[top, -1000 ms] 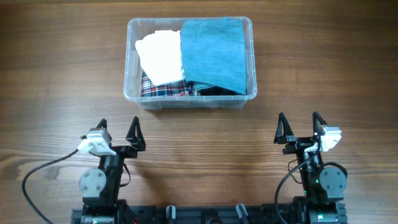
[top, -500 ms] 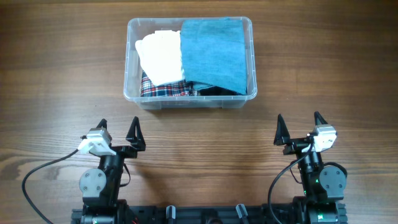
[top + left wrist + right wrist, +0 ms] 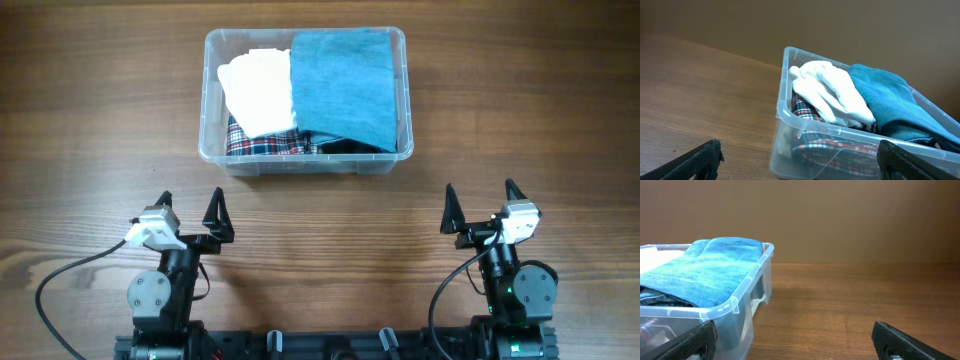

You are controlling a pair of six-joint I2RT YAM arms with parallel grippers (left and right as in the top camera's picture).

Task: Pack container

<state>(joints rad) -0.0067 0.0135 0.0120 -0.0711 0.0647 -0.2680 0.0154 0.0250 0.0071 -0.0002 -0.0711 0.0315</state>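
task status: the clear rectangular plastic container (image 3: 305,166) stands on the brown wooden table (image 3: 100,120) at 12 o'clock from the table's centre, well apart from both arms. it is loaded. a teal folded towel (image 3: 343,85) fills the 3 o'clock half, reaching nearly from the far wall to the near wall. a white folded garment (image 3: 257,92) lies in the 10 o'clock part, touching the towel's edge. a red-and-blue plaid garment (image 3: 262,144) shows beneath them at 7 o'clock, and a dark garment (image 3: 345,146) shows under the towel at 5 o'clock. the left wrist view shows the white and teal pieces rising slightly above the rim. no loose garment is visible on the table and no lid is in view. judgement: packing appears complete or nearly so; whether any closing step is required cannot be told.

tool status: the left gripper (image 3: 191,200) sits at 7 o'clock and the right gripper (image 3: 481,192) at 5 o'clock, both near the table's near edge. each has its jaws spread wide. each holds nothing and touches nothing; both wrist views show only bare table and the container between the dark fingers (image 3: 700,160).
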